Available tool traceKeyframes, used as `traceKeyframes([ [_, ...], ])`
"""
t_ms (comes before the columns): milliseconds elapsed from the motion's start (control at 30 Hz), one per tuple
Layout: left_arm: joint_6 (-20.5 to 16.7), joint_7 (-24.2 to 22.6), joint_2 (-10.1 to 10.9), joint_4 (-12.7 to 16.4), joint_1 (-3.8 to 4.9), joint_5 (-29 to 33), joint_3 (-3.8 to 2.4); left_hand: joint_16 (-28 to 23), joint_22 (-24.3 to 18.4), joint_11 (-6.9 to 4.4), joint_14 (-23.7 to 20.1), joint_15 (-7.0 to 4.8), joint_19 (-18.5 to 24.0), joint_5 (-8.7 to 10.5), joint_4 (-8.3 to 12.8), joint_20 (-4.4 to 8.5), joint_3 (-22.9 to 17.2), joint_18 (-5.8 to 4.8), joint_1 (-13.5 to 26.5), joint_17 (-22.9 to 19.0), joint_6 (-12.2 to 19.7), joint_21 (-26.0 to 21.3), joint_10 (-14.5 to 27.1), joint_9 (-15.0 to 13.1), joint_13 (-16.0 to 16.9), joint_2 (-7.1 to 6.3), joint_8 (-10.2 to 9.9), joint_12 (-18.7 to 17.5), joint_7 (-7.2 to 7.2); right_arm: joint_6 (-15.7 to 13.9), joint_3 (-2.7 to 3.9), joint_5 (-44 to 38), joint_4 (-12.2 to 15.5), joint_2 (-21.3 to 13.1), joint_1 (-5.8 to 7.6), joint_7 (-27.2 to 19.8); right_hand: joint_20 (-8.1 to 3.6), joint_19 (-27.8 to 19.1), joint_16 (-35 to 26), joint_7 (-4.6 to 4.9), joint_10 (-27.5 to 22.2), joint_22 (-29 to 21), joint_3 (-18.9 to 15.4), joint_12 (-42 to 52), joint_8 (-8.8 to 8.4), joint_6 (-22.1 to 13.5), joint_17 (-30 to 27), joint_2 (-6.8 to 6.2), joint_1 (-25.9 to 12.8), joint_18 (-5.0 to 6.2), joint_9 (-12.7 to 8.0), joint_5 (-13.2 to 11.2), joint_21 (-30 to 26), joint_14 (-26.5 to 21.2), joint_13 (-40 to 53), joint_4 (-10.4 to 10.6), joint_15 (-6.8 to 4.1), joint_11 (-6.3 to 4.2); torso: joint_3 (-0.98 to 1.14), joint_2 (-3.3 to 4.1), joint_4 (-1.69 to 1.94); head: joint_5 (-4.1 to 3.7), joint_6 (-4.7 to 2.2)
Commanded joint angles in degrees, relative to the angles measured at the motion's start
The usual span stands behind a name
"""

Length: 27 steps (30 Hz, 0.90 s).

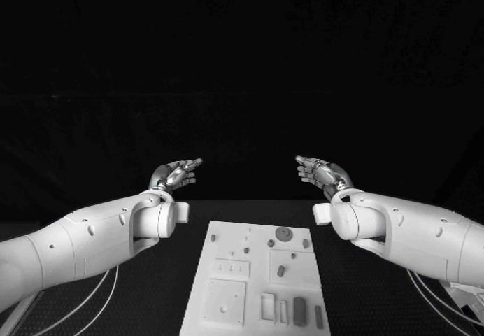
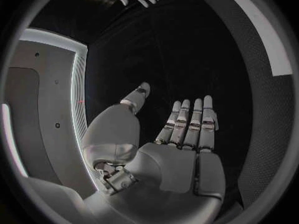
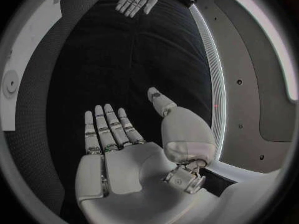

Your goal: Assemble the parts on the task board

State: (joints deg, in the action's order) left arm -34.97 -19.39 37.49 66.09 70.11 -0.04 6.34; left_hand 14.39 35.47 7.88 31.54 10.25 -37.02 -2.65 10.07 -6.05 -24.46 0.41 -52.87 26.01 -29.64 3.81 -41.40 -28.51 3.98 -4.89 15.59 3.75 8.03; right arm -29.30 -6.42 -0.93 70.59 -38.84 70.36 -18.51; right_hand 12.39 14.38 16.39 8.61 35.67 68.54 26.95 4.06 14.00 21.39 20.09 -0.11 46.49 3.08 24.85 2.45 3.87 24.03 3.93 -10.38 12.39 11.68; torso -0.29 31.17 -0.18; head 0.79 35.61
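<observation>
- Left hand (image 1: 175, 174): raised above the far end of the tabletop (image 1: 353, 280), palm facing inward, fingers apart, holding nothing. Left wrist view confirms it: bare palm, fingers (image 2: 187, 122) straight and side by side, thumb out to the side.
- Right hand (image 1: 323, 172): mirrors it on the other side, palm facing inward, fingers spread, nothing in it. Right wrist view shows the same bare palm and straight fingers (image 3: 109, 127).
- Both hands sit well apart from each other and beyond the far edge of the board, not touching it.
- Task board (image 1: 217, 269): white plate lying flat mid-tabletop between the 2 forearms, long side running away from the robot.
- Parts on the board: a round dark part (image 1: 285, 234) near the far end, a few small round ones (image 1: 271, 243) just beside it, and upright dark slugs (image 1: 299, 306) in the near right corner.
- Recessed blocks on the board: a small plate with slots (image 1: 231, 268) at mid-left, a square plate (image 1: 226, 302) below it. Cannot tell whether any part sits in these recesses.
</observation>
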Motion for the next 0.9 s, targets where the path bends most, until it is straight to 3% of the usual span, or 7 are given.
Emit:
traceKeyframes([
  [33, 8.3, 6.9, -1.3, -4.1, 1.66, -1.1, 0.72, 0.6, 0.4, 0.29, 0.8, -0.07, -0.4, -0.21, 0.0, 0.02, -0.3, -0.41, -0.6, 0.4, -0.7, 0.5, -0.9, -0.3, 0.2, 0.16, 0.4, 0.4, 0.43, 13.1, -0.8, -2.4, -3.5, 1.0, 1.67, 7.8, 0.46, 2.9, 1.5, 4.16, 3.0, 7.8, 1.2, 1.0, 2.0, 2.8, 1.2, 0.29, 3.0, 0.89, 2.3, 0.4, 1.3, 2.3, 0.4, -1.4, 0.33, 0.32, 0.0, 0.0, -0.01, -0.01, 0.0],
  [167, 11.1, 9.6, -2.6, -8.5, 3.52, -1.3, 1.85, 1.5, 0.8, 0.68, 2.3, -0.17, -1.5, -0.25, 0.0, 0.52, -0.3, -0.31, -1.1, 0.8, -1.8, 1.1, -2.3, -0.5, 0.4, 0.73, 1.0, 0.8, 1.2, 17.9, -2.03, -3.0, -7.4, 2.2, 3.69, 10.9, 0.31, 5.1, 3.6, 4.66, 5.5, 7.7, 1.7, 2.1, 2.92, 4.2, 2.0, 0.34, 4.6, 1.63, 2.5, 0.4, 2.2, 6.1, 0.7, -2.9, 1.36, 0.8, 0.0, 0.0, -0.01, -0.01, 0.0],
  [367, 12.3, 10.7, -3.2, -10.5, 4.35, -1.4, 2.34, 4.6, 1.7, 1.93, 8.1, -0.46, -6.1, -0.3, 0.9, 2.01, -0.8, 0.72, -2.4, 2.0, -4.8, 3.3, -7.0, -0.9, 1.1, 1.44, 2.4, 2.8, 2.48, 20.3, -2.64, -3.3, -9.3, 2.8, 4.7, 12.5, -0.5, 11.1, 6.8, 4.93, 10.6, 7.5, 3.2, 4.2, 5.28, 8.8, 3.2, -0.3, 8.4, 3.95, 3.2, 0.4, 4.3, 12.6, 1.5, -6.2, 1.37, 0.99, 0.0, 0.0, -0.01, -0.01, 0.0],
  [400, 12.3, 10.7, -3.3, -10.5, 4.35, -1.4, 2.35, 5.4, 1.9, 2.12, 9.7, -0.52, -7.1, -0.3, 1.3, 2.15, -0.9, 1.03, -2.8, 2.4, -5.4, 3.8, -7.9, -0.9, 1.3, 1.52, 2.6, 3.1, 2.73, 20.4, -2.65, -3.3, -9.4, 2.8, 4.72, 12.5, -0.62, 12.1, 7.3, 4.82, 11.8, 7.4, 3.5, 4.7, 5.8, 10.0, 3.4, -0.64, 9.4, 4.35, 3.3, 0.4, 4.6, 13.9, 1.6, -6.4, 0.94, 0.83, 0.0, 0.0, -0.01, -0.01, 0.0],
  [433, 15.2, 9.1, -1.7, -8.6, 4.31, -1.7, 2.45, 6.3, 2.1, 2.26, 11.4, -0.68, -8.2, -0.3, 1.7, 2.32, -1.1, 1.45, -3.3, 2.7, -6.4, 4.3, -9.2, -1.0, 1.5, 1.65, 3.0, 3.7, 3.14, 16.4, -2.65, -28.9, -14.9, 4.2, 3.54, 10.1, -0.73, 13.5, 8.1, 4.7, 13.1, 7.3, 3.8, 5.2, 6.25, 11.0, 3.8, -1.08, 10.4, 4.83, 3.4, 0.4, 5.0, 15.5, 1.8, -6.4, 0.32, 0.71, -0.12, -0.05, 0.04, 0.19, 0.83],
  [600, 18.5, 8.3, -0.2, -6.6, 4.31, -4.0, 2.52, 9.8, 3.2, 1.41, 18.9, -2.73, -13.8, -0.3, 3.8, 3.77, -3.3, 2.9, -6.8, 4.8, -10.8, 6.9, -15.2, -0.9, 2.3, 2.27, 4.4, 6.0, 3.29, 15.3, -2.64, -37.4, -15.3, 4.0, 3.45, 10.7, -1.08, 20.0, 10.8, 3.97, 18.5, 6.7, 4.3, 7.0, 8.07, 16.0, 5.2, -2.56, 14.3, 7.09, 3.8, 0.5, 6.5, 22.1, 2.3, -6.4, -2.57, -0.5, 0.05, 0.2, 0.03, 0.24, 0.75],
  [900, 21.8, 7.7, 1.8, -1.6, 4.31, -7.6, 2.52, 14.1, 5.3, -0.63, 28.2, -6.59, -22.2, -0.3, 5.9, 6.92, -5.1, 3.92, -9.5, 8.6, -16.8, 11.0, -22.3, -0.1, 2.9, 2.79, 5.4, 7.6, 1.7, 14.8, -2.63, -54.7, -14.2, 2.6, 3.46, 12.0, -1.9, 33.0, 16.0, 2.47, 26.0, 6.1, 3.7, 8.7, 9.75, 22.5, 8.5, -3.38, 16.8, 11.23, 4.3, 0.4, 10.3, 34.6, 2.9, -6.4, -8.37, -3.38, 0.1, 1.55, 0.97, -0.55, 0.97],
])
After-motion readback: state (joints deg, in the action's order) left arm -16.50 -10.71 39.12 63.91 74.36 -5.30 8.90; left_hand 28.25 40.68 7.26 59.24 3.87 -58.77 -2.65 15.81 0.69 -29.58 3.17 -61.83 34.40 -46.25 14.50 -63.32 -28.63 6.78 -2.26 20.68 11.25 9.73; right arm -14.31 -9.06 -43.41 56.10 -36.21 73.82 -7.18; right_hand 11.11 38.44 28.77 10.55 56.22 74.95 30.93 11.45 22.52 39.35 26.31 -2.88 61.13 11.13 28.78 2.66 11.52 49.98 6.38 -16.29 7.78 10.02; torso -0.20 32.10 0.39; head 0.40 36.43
